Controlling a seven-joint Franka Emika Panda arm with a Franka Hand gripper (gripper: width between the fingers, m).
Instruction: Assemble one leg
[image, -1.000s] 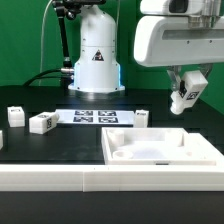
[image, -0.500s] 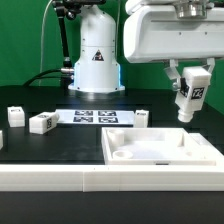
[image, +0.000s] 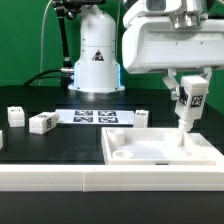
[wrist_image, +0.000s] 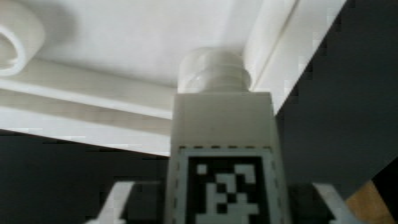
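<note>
White plastic leg (image: 190, 100) hangs upright in the exterior view, clamped between the two fingers of the claw (image: 190, 97), its black-and-white tag (image: 194, 98) facing the camera. Its narrow round peg (image: 186, 122) points down, just over the far rim of the big white tray (image: 160, 158) near that tray's corner on the exterior view's right; whether peg and tray touch cannot be told. The tray lies on the dark bench (image: 60, 145). Behind it a small white block (image: 141, 118) stands beside the marker board (image: 95, 117). Two more white blocks (image: 42, 123) sit well apart from the tray, toward the exterior view's left. The arm's white base (image: 97, 55) rises at the back.

From the wrist view, the leg (wrist_image: 222, 140) fills the middle, tag (wrist_image: 222, 192) in plain sight, with a finger (wrist_image: 121, 200) of the claw (wrist_image: 222, 205) pressed on each side. The peg (wrist_image: 217, 72) reaches over the tray's (wrist_image: 107, 95) raised rim. Dark bench (wrist_image: 54, 175) shows alongside.
</note>
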